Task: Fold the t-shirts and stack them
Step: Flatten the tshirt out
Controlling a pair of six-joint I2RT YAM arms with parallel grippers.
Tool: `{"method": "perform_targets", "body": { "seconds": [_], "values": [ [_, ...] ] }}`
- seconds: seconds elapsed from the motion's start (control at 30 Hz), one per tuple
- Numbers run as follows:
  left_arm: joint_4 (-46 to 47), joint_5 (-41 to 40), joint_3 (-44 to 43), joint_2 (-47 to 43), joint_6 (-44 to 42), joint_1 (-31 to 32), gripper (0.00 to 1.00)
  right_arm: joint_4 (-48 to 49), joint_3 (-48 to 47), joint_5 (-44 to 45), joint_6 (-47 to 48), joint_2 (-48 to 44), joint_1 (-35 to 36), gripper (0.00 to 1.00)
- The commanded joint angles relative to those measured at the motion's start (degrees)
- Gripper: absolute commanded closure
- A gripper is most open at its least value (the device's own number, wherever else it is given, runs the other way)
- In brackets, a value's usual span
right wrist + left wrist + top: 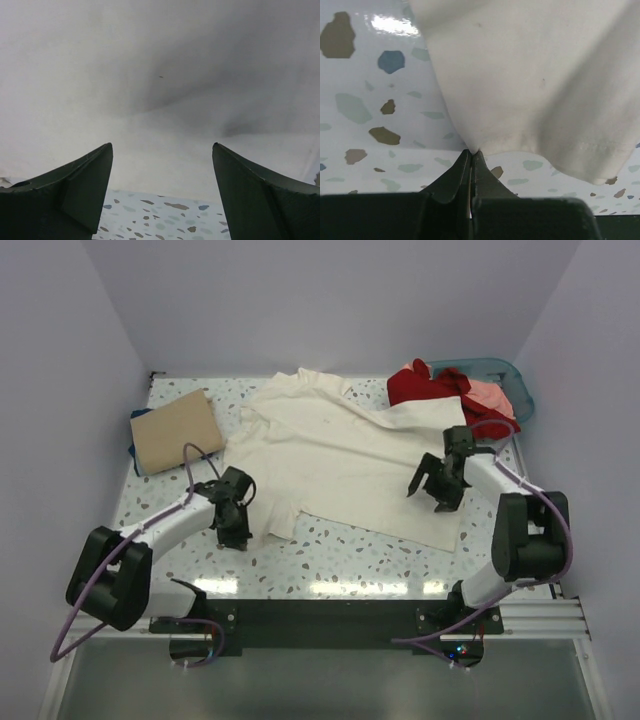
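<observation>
While pressed tightly together at seven o'clock on the speckled table (340, 558), pinches with the left gripper (236, 536) the near left sleeve of the cream t-shirt (340, 455), gathering the cloth to a small point right at the fingertips (459, 172). Spreads the right gripper (430, 495) wide at three o'clock over the same shirt's right side, with nothing caught between its fingers; cannot tell from any view whether touching the cloth. Finds the cream t-shirt laid open across the table's middle, hem toward three o'clock and its lower right corner reaching five. Shows a folded tan t-shirt (178, 430) at ten o'clock, with a dark blue one (134, 450) peeking out beneath its left edge. Puts a red t-shirt (430, 388) and a salmon-pink one (495, 398) in a heap between one and two o'clock, lying over the near side of a teal basket (518, 380).
</observation>
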State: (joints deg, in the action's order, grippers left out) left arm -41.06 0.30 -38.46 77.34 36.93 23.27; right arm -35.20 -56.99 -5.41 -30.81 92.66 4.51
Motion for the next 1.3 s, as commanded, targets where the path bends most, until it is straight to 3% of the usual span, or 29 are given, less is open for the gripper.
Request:
{"method": "perform_targets", "body": {
  "seconds": [0.0, 0.33, 0.57, 1.27],
  "values": [
    [-4.38, -6.27, -1.53, -4.38, 1.31, -0.5, 1.0, -4.34, 3.37, 1.89, -2.5, -5.9, -7.38, 0.17],
    [-8.42, -6.89, -2.59, -10.63, -0.8, -6.74, 1.0, -15.86, 5.13, 8.57, -2.24, -7.23, -13.74, 0.34],
    [-8.07, -4.43, -2.24, -13.09, -3.0, -11.84, 1.0, -21.13, 6.01, 10.51, -2.33, -5.39, -14.53, 0.54],
    [-7.46, -3.11, -2.41, -11.25, -4.23, -12.72, 1.0, -20.09, 12.25, 8.58, -3.55, -6.18, -13.57, 0.64]
  ]
}}
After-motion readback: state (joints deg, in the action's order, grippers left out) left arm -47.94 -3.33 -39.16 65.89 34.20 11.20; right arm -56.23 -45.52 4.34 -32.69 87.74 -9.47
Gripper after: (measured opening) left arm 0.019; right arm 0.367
